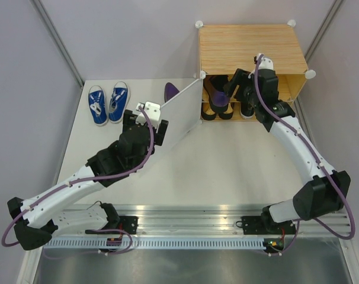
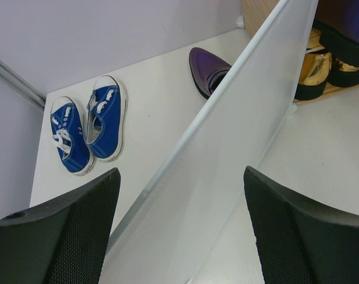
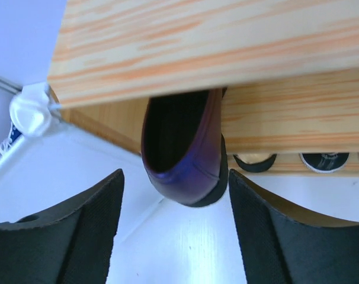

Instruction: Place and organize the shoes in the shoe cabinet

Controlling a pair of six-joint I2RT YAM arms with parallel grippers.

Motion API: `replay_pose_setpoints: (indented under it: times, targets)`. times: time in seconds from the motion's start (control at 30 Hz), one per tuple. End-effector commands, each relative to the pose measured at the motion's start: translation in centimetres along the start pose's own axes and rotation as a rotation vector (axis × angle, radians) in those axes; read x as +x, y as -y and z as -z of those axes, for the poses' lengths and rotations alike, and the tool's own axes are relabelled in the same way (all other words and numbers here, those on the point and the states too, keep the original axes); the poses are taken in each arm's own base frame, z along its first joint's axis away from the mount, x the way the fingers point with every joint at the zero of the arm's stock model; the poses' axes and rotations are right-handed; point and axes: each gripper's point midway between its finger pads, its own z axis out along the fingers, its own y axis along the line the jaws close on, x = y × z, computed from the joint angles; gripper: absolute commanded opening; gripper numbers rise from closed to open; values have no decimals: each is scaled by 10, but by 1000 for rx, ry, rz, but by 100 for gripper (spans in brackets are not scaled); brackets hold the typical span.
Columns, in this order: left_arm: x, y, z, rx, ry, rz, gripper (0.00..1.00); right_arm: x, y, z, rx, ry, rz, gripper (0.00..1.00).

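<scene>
Purple shoe (image 3: 185, 160) at shoe cabinet (image 3: 227, 41) mouth, clear from right wrist and top external; left end effector (image 2: 180, 177), right end effector (image 3: 175, 177) released.

No text, label, brand name, number or sign can be read in any of the three views. The dark shoe heels (image 3: 324, 160) on the shoe cabinet (image 3: 185, 47) lower shelf carry pale markings, too small and blurred to make out as letters or figures.
</scene>
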Motion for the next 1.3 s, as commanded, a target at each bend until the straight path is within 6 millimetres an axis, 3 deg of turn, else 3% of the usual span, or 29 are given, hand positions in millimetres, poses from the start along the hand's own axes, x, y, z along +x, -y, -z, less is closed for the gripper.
replay_pose_setpoints:
  times: [0.0,0.13,0.33,0.57,0.7,0.8,1.27]
  targets:
    - [-7,-2,0,-13,26,-11,88,9,1,18,-59,36,64,78]
    - [-6,-6,0,-30,36,-24,90,48,20,23,-61,24,100,83]
    - [-7,-19,-1,-78,53,-28,89,73,20,13,-112,-13,130,84]
    - [-4,-29,-5,-117,45,-30,70,74,18,-9,-123,2,125,81]
    - [-4,-28,-6,-118,44,-34,47,74,17,-23,-125,-5,120,78]
    - [-3,-28,-6,-120,44,-39,45,77,18,-33,-119,-16,128,77]
    - [-3,-24,-7,-97,46,-34,40,52,6,-54,-136,25,148,68]
